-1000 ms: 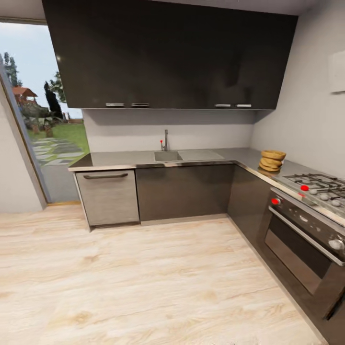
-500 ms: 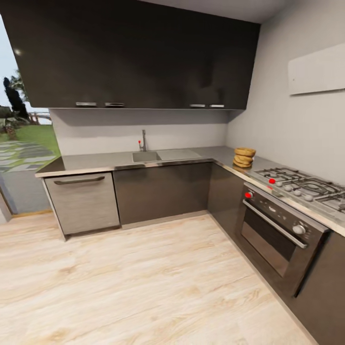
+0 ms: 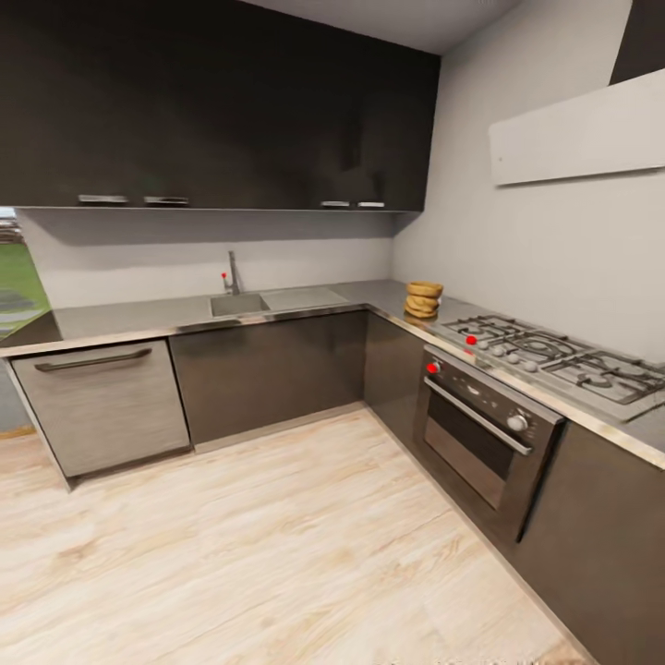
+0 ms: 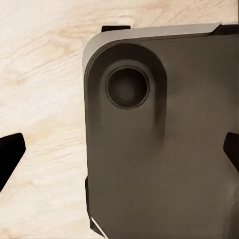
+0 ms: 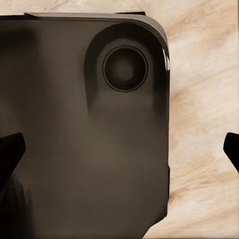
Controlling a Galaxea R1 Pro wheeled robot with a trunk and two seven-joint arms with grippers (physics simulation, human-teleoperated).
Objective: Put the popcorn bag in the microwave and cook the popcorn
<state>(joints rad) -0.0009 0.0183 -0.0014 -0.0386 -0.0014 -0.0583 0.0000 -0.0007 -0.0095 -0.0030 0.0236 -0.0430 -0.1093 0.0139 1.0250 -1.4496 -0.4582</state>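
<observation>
The popcorn bag [image 3: 424,300], a tan ridged sack, stands upright on the steel countertop [image 3: 129,320] near the corner, just left of the gas hob [image 3: 554,356]. It is far from me, across the wooden floor. The microwave and the popcorn are out of view. In the left wrist view my left gripper [image 4: 120,152] hangs open over my own dark base and the floor, its fingertips [image 4: 11,153] wide apart with nothing between them. My right gripper [image 5: 120,152] is likewise open and empty above the base.
A black oven [image 3: 480,434] with a steel bar handle sits under the hob on the right. A sink [image 3: 238,304] with a tap is set in the back counter, a grey dishwasher front [image 3: 103,406] at left. Dark wall cabinets [image 3: 212,102] and a white hood [image 3: 573,139] hang above.
The whole picture has slid left as the camera turned right: the doorway has nearly left the view and more of the hob and hood shows. Nothing in the kitchen has moved.
</observation>
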